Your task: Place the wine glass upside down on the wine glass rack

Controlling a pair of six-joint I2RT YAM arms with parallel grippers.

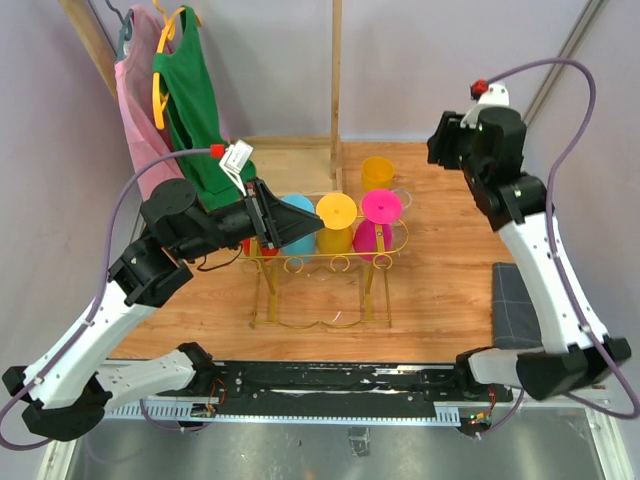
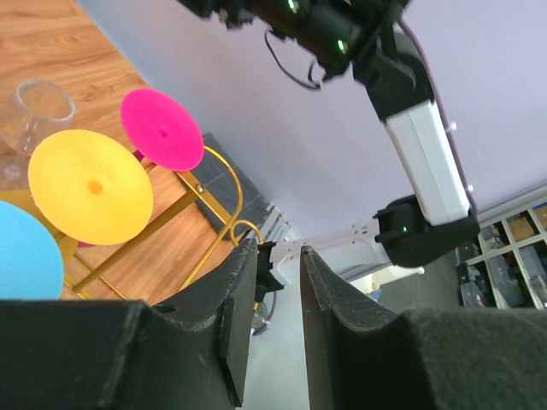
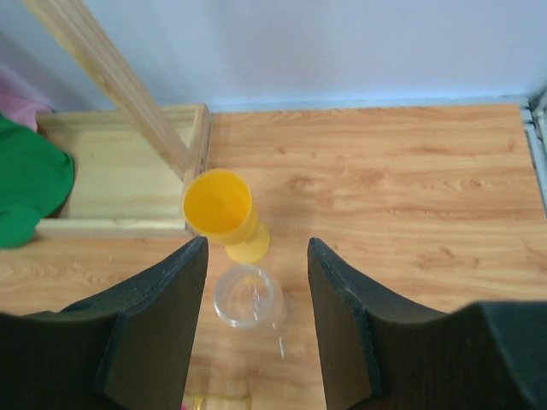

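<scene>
The left arm is being held stretched toward the wine glass rack. Its left gripper is being held narrowly parted on nothing, just beside the blue glass; contact cannot be told. The right gripper is being held raised, fingers apart and empty, above the clear wine glass and upright yellow glass on the table behind the rack. Four glasses are being carried upside down in the rack: red, blue, hung yellow glass and pink glass, the blue one's bowl seemingly being half hidden.

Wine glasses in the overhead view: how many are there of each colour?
Blue glass: 1
Yellow glasses: 2
Pink glass: 1
Clear glass: 1
Red glass: 1
Total: 6
The red glass at the rack's left end is mostly hidden.
</scene>
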